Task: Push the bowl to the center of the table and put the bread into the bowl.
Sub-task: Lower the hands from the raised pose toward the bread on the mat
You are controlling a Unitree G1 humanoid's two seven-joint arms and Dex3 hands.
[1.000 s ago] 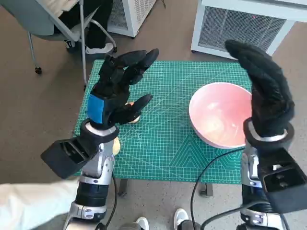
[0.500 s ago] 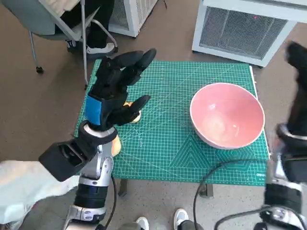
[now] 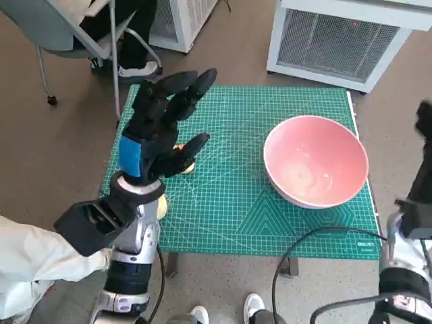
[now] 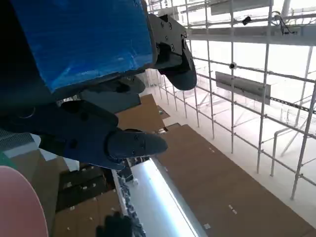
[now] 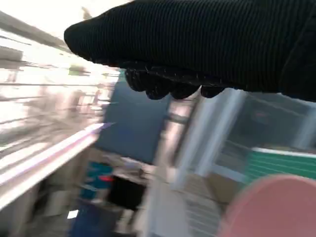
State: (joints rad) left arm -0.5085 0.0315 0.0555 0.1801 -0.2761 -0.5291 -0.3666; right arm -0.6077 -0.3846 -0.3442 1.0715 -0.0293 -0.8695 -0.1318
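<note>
Head view: the left hand [image 3: 162, 128] hovers spread and empty over the green mat [image 3: 229, 202], the bread [image 3: 183, 164] peeking just beneath its fingers. The pink bowl [image 3: 316, 169] sits well off toward the right hand [image 3: 425, 145], whose grasp cannot be told. Left wrist view: fingers [image 4: 133, 143] apart, holding nothing. Right wrist view: glove beside the bowl's rim; a flat, low push inward would likely serve best.

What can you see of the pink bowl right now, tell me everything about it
The bowl is round, pale pink with a smooth matte look, and wide and fairly deep. It stands upright and empty on the green mat, toward the table's right side rather than its middle. No hand touches it; the right hand is off past the table's right edge.
</note>
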